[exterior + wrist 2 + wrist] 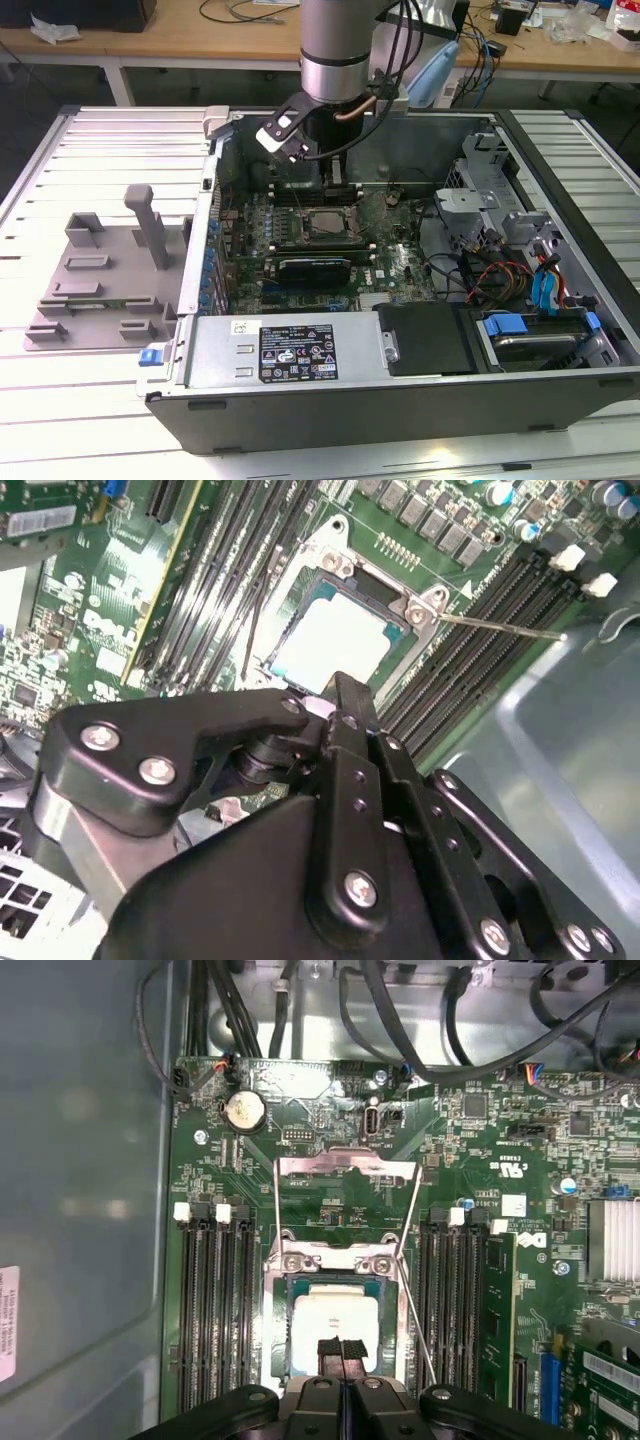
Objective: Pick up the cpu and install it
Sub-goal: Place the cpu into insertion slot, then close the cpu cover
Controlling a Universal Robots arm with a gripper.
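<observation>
Cpu: a flat square chip with a pale, shiny metal top and a thin dark rim. It lies level inside its socket, in the middle of the board.
My gripper: my two black fingertips are pressed together with nothing between them. In the first wrist view they sit over the chip's near edge. I cannot tell whether they touch it.
My arm: in the exterior view I reach straight down into the open case, wrist above the socket.
Socket frame: silver metal around the chip. Its hold-down plate is flipped open and stands raised at the socket's edge.
Memory slots: long black rows on both sides of the socket.
Board: green, crowded with small parts.
Case: a grey metal box lying on its side, open at the top.
Grey tray: it stands on the table towards the exterior view's left, apart from the case.
</observation>
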